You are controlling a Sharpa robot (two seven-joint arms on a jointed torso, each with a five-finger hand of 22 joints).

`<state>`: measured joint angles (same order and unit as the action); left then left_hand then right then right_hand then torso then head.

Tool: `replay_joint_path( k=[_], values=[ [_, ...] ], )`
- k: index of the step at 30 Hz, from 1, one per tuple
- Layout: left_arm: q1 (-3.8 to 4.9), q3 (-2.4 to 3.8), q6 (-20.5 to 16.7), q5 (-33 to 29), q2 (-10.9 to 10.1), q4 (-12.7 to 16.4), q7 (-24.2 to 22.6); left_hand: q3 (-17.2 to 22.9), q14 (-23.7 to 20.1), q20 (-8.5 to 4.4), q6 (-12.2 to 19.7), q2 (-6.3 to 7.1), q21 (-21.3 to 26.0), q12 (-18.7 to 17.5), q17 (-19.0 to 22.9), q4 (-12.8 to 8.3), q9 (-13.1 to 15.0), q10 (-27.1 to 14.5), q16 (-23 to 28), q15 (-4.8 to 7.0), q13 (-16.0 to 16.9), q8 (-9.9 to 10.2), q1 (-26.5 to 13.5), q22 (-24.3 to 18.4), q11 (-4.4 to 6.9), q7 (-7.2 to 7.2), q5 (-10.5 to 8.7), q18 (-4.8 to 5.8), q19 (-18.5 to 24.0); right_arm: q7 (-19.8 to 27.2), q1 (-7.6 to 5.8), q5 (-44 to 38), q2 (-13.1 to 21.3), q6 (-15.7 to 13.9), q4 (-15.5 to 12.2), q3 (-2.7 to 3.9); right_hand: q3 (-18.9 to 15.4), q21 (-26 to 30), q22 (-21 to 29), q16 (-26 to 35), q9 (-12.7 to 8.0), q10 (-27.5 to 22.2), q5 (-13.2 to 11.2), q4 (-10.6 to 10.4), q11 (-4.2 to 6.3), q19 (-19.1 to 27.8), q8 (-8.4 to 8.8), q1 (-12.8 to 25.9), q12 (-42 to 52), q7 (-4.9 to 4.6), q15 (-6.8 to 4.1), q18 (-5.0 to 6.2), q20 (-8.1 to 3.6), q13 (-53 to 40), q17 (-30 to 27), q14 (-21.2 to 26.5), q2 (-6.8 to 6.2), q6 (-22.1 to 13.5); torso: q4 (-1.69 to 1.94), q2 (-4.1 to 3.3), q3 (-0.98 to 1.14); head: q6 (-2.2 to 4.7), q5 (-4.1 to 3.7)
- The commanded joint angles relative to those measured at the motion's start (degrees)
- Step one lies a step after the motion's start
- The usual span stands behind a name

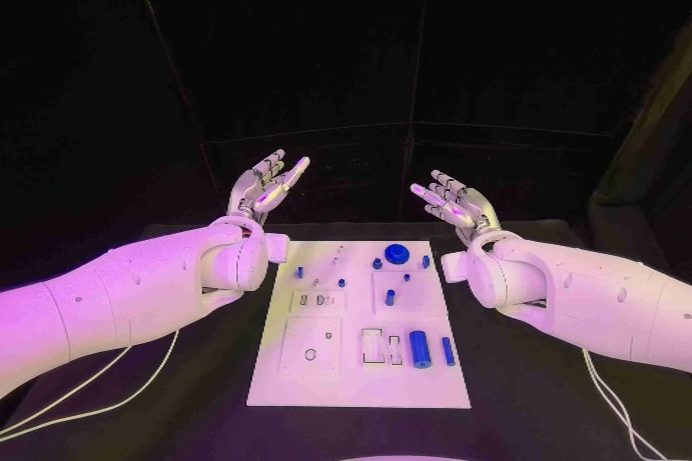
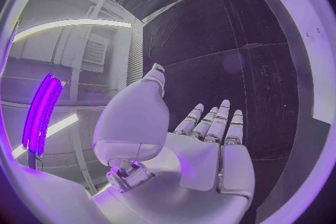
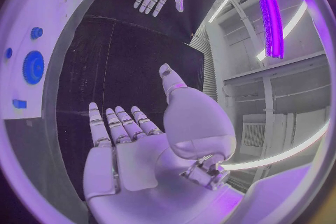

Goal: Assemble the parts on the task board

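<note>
The left hand [image 1: 268, 186] is seen raised above the table [image 1: 173, 381] beyond the far-left corner of the task board [image 1: 281, 381], its fingers spread apart and extended, nothing being held; in the left wrist view the same hand [image 2: 210, 145] is shown with its palm flat and its fingers straight. The task board is laid in the middle of the black table, between the two arms. On it, near its far edge, a round blue disc [image 1: 397, 251] is placed, with several small blue parts [image 1: 300, 273] scattered just beside it toward the left edge. Near the middle of the board a short blue peg [image 1: 389, 298] is found, and toward the near-right corner a larger blue cylinder [image 1: 420, 348] is laid beside a thinner blue bar [image 1: 447, 351], apart from each other. The right hand [image 1: 456, 206] is held up beyond the far-right corner of the board, open-fingered and empty; in the right wrist view that hand [image 3: 129, 145] is shown with fingers straight and slightly apart.
</note>
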<state>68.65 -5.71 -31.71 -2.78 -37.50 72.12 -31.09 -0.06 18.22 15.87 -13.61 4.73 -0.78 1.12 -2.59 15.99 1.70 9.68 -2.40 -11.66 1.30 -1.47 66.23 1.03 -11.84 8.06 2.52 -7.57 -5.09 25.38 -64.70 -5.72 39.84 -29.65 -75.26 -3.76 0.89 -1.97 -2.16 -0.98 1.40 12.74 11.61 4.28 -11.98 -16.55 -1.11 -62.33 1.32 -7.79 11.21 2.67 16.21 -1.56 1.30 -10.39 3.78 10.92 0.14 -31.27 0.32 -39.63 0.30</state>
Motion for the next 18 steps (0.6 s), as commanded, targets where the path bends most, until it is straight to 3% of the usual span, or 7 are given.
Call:
replay_joint_path(
  k=[1, 6, 13, 15, 18],
  values=[
    [0.71, -0.33, 7.5, -1.4, 0.6, -1.5, -3.7, -0.1, 0.8, 0.81, -0.7, 0.13, -0.4, 0.3, -0.1, 0.8, 0.1, 0.3, -0.4, -0.31, 0.1, -0.3, 2.2, 0.1, -0.65, 6.29, 0.4, -1.17, -0.2, -2.8, -0.8, -5.7, -0.7, 11.1, 2.2, -0.39, 0.1, -0.3, -0.1, -0.4, 0.1, 0.9, 0.6, 0.5, -0.23, -0.7, -0.37, -2.2, 0.3, -6.35, 0.72, 1.01, 0.63, -0.1, 0.1, -0.3, 0.15, 0.7, 0.01, 0.0, 0.01, -0.01, 0.0],
    [0.94, -0.48, 8.0, -1.5, 0.8, -2.0, -3.8, -0.1, 0.8, 0.81, -0.7, 0.13, -0.4, 0.3, -0.1, 0.8, 0.1, 0.3, -0.4, -0.31, 0.1, -0.3, 2.2, 0.1, -0.65, 6.29, 0.4, -1.17, -0.2, -3.7, -1.57, -7.3, -1.5, 14.7, 4.5, -0.97, 0.1, -0.3, -0.1, -0.4, 0.1, 0.9, 0.6, 0.5, -0.23, -0.7, -0.37, -2.2, 0.3, -6.35, 0.72, 1.01, 0.63, -0.1, 0.1, -0.3, 0.15, 0.7, 0.01, 0.0, 0.01, -0.01, 0.0],
    [0.94, -0.48, 8.0, -1.5, 0.7, -2.0, -3.9, -0.1, 0.8, 0.8, -0.8, 0.08, -0.4, 0.3, -0.1, 0.8, 0.1, 0.3, -0.4, -0.33, 0.1, -0.3, 2.2, 0.1, -0.71, 6.35, 0.4, -1.14, -0.2, -3.5, -1.64, -7.5, -1.7, 14.6, 4.9, -1.03, 0.1, -0.4, -0.1, -0.4, 0.2, 1.3, 0.6, 1.4, -0.3, -0.9, -0.42, -3.2, 0.4, -6.42, 0.8, 1.02, 0.62, -0.2, 0.1, -0.7, 0.18, 1.1, -0.02, 0.06, 0.07, -0.24, -0.14],
    [0.94, -0.48, 8.2, -1.5, 0.6, -2.0, -3.8, -0.1, 0.9, 0.81, -0.9, 0.0, -0.4, 0.3, -0.1, 0.8, 0.1, 0.4, -0.4, -0.38, 0.1, -0.4, 2.2, 0.1, -0.79, 6.43, 0.4, -1.11, -0.3, -3.2, -1.64, -8.3, -1.6, 14.2, 5.0, -1.03, 0.2, -0.4, -0.2, -0.7, 0.2, 2.5, 0.4, 2.5, -0.53, -1.3, -0.51, -4.6, 0.5, -6.65, 1.05, 1.06, 0.62, -0.3, 0.3, -2.2, 0.1, 1.9, -0.04, 0.01, 0.11, -0.2, -0.19],
    [0.95, -0.48, 8.7, -1.5, 0.3, -2.0, -3.7, 0.0, 4.2, 0.88, -2.3, -0.59, -0.9, 0.6, -0.7, 0.7, 0.3, 2.4, -1.4, -1.01, 0.4, -0.6, 2.6, 0.5, -1.63, 7.25, 0.39, -0.69, -1.8, -2.8, -1.64, -11.4, -1.6, 13.0, 5.4, -1.02, 0.7, -1.9, -1.0, -2.6, 0.9, 9.7, 0.0, 5.5, -1.51, -7.2, -1.45, -8.6, 1.7, -7.4, 1.9, 2.25, 0.46, -0.9, 1.2, -11.1, -0.03, 7.5, -0.03, -0.05, 0.06, -0.14, -0.28]
  ],
)
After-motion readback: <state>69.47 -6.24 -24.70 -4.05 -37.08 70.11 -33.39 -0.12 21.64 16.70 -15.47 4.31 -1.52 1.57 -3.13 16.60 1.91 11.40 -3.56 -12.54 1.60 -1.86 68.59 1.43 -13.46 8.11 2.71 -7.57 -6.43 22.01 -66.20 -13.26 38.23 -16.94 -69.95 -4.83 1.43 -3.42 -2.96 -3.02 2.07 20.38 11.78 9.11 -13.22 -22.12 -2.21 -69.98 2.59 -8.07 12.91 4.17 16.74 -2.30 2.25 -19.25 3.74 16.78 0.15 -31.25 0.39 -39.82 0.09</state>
